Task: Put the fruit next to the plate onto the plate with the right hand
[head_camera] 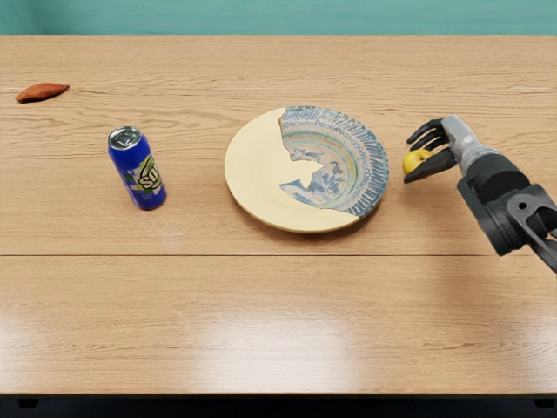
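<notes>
Where the head view slants down, a pale wooden table (278, 322) fills nearly everything; its grain runs from left to right, a thin seam crosses it from side to side nearer the front edge, and a soft glare lies along the front; behind the far edge stands a plain teal wall (278, 16). Near the table's middle, a little towards the right edge, lies a round plate (261, 174), cream on its left part and patterned in blue on its right. Just off the plate's right rim, towards the table's right edge, is the small yellow fruit (414, 161), apart from the plate and not on it; whether it rests on the wood or is raised I cannot tell. The right hand (439, 148), its dark arm coming in from the right edge, has its fingers (426, 132) curled over the fruit with another digit beneath, gripping it between them. Left of the plate stands an upright blue can (137, 170); by the far left corner lies an orange-brown sweet potato (41, 91).
</notes>
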Robot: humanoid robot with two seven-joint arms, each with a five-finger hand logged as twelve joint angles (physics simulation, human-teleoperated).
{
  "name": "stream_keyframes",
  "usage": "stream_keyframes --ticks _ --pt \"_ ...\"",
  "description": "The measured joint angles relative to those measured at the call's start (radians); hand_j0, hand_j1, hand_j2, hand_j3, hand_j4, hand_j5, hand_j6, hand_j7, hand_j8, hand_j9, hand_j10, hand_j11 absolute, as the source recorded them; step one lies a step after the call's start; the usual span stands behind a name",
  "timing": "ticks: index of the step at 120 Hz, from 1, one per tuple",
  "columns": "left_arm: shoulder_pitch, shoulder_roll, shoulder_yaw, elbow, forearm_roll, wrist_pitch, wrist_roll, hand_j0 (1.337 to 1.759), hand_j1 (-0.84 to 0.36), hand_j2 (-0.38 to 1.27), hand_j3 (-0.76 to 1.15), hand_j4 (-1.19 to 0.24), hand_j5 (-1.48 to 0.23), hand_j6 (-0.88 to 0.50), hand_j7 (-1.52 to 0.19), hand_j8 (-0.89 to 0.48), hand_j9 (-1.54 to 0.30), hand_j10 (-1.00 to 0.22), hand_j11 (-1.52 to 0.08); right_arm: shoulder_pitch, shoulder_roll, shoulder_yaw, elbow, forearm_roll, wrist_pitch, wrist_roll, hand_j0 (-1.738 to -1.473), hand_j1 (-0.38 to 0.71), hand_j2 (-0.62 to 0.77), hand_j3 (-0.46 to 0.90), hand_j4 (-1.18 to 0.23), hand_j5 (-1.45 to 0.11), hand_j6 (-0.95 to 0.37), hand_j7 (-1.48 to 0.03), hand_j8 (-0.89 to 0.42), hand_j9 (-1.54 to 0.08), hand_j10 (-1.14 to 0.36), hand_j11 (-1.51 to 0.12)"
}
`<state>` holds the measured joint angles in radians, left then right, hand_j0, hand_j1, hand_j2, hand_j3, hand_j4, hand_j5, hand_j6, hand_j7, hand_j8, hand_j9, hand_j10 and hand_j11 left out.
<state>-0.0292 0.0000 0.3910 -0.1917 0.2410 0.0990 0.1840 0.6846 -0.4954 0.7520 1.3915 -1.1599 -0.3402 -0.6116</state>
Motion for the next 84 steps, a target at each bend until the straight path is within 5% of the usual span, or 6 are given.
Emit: stream_keyframes --ticks 32,78,84 --pt "-0.001 0.000 0.000 0.000 0.000 0.000 0.000 1.658 0.35 0.00 0.00 0.00 0.00 0.00 0.00 0.00 0.00 0.00 0.00 0.112 0.034 -0.006 0.007 0.084 0.051 0.000 -1.655 0.18 0.38 0.00 -0.76 -1.08 -0.68 -1.03 -0.48 -1.06 -0.60 -1.08" --pt "0.000 0.000 0.000 0.000 0.000 0.000 0.000 1.658 0.35 0.00 0.00 0.00 0.00 0.00 0.00 0.00 0.00 0.00 0.00 0.130 0.193 -0.080 -0.013 0.103 0.077 0.000 -1.657 0.27 0.55 0.00 -0.76 -1.09 -0.67 -1.03 -0.44 -1.05 -0.56 -1.05" --pt "0.000 0.000 0.000 0.000 0.000 0.000 0.000 1.658 0.35 0.00 0.00 0.00 0.00 0.00 0.00 0.00 0.00 0.00 0.00 0.131 0.216 -0.090 -0.023 0.102 0.077 0.000 -1.657 0.18 0.46 0.00 -0.63 -0.91 -0.57 -0.86 -0.38 -0.88 -0.48 -0.87"
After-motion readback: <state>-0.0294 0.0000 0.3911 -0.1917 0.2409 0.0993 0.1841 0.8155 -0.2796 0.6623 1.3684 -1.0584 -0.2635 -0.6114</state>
